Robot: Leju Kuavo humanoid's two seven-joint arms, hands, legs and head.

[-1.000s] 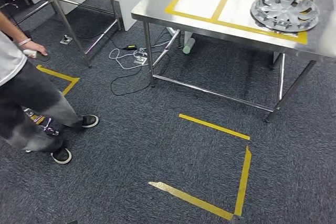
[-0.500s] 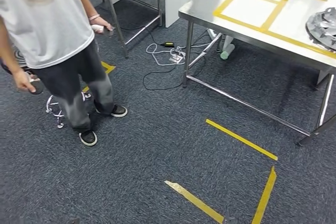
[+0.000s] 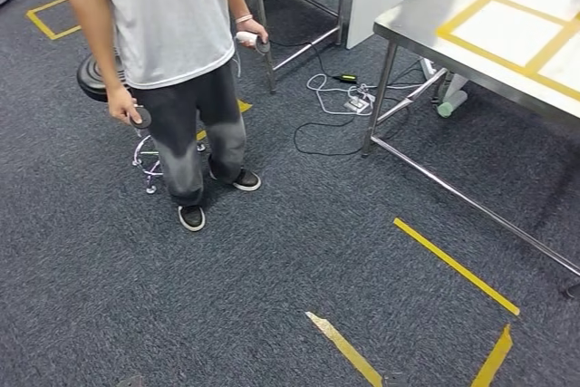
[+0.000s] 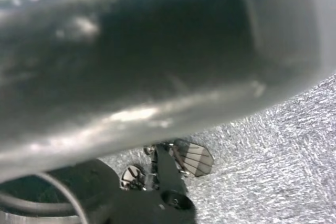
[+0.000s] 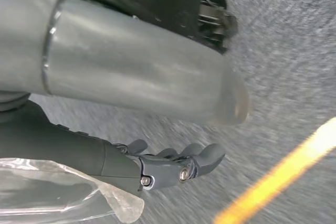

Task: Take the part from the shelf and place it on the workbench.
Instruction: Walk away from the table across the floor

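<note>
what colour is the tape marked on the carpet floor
Yellow; the floor tape shows best in the head view.

Shiny steel workbench (image 3: 419,24) stands at the upper right; yellow tape rectangles (image 3: 507,32) mark its top.

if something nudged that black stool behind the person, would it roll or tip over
The stool would probably roll rather than tip: its chrome base seems to end in small casters, though the person hides part of it. The grey carpet looks short-piled yet textured, so it would likely drag and stop soon. The round padded seat sits high, so a hard shove might rock it.
</note>
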